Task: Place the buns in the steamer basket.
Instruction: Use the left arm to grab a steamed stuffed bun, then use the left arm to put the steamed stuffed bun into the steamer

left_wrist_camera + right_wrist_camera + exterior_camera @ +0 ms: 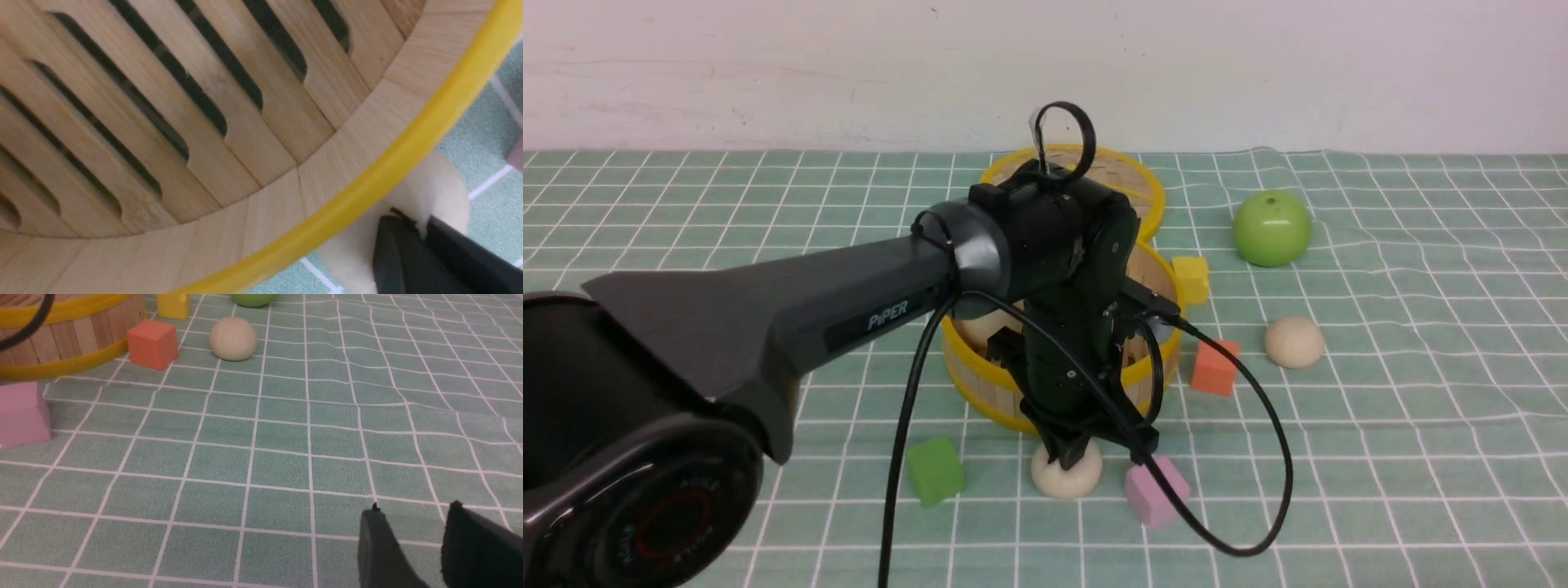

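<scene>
The steamer basket (980, 384) stands mid-table, largely hidden behind my left arm. One cream bun (1066, 482) lies on the cloth just in front of it. My left gripper (1068, 456) points down on this bun, its jaws pinched together on the top. In the left wrist view the gripper (421, 222) bites into the bun (441, 183) beside the basket's yellow rim (367, 179). A second bun (1294, 341) lies to the right, also in the right wrist view (233, 338). A pale round shape (990, 325) shows inside the basket. My right gripper (412, 506) hangs open over bare cloth.
A green apple (1272, 229) sits at the back right and the woven lid (1131, 184) lies behind the basket. Yellow (1191, 278), orange (1215, 367), pink (1156, 490) and green (935, 469) cubes surround the basket. A black cable (1274, 457) loops from the left wrist.
</scene>
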{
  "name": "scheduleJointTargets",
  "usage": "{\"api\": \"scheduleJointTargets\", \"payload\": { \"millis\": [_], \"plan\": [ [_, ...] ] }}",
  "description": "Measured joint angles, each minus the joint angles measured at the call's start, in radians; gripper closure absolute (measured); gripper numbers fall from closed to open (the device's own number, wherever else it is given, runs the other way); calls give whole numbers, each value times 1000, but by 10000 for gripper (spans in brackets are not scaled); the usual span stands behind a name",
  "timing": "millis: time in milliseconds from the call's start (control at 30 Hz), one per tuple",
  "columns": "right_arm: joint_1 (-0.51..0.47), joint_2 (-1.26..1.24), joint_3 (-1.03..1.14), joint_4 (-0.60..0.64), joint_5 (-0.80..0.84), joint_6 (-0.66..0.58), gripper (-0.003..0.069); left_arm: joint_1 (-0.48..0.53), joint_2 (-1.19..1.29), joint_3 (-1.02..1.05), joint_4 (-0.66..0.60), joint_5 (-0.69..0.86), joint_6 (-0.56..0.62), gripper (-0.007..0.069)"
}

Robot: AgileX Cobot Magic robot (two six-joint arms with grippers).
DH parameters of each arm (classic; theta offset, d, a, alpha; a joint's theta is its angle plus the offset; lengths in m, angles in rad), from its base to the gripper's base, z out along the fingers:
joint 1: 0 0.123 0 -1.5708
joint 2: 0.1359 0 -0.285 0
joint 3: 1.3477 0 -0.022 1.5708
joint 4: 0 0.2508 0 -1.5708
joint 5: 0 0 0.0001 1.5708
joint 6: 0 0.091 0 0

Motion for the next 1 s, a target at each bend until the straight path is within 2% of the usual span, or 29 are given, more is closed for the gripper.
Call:
{"api": "scheduleJointTargets", "payload": {
  "millis": [300,467,667,833,1000],
  "plan": [
    [0,0,0,0,0,0,419,0,-87,1,-57,79,0,638],
    [0,0,0,0,0,0,419,0,-176,1,-72,71,13,638],
    [0,0,0,0,0,0,419,9,-210,1,-22,-80,34,638],
    [0,0,0,0,0,0,419,68,-153,1,12,-323,3,638],
    [0,0,0,0,0,0,419,104,-72,1,20,-385,-39,622]
  ]
}}
